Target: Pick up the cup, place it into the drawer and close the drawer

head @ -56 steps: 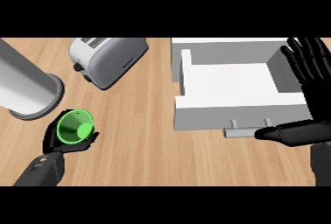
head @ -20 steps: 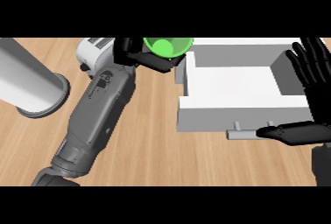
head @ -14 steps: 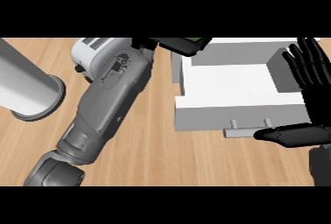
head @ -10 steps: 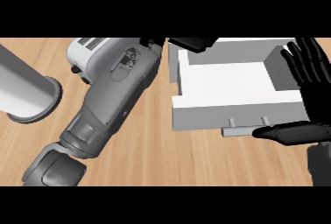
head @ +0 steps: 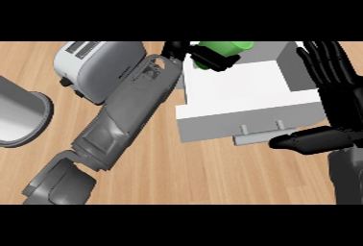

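The green cup is gripped by the left robot hand, whose fingers are curled round it, above the far left corner of the open white drawer. The right robot hand is held open at the right edge, fingers straight, just beside the drawer. A toaster and a grey cylinder are seen on the wooden table, to the left.

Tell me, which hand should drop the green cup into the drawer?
Probably the left hand: it's already curled round the green cup, above the open drawer. The right hand is open at the drawer's right side, holding nothing.
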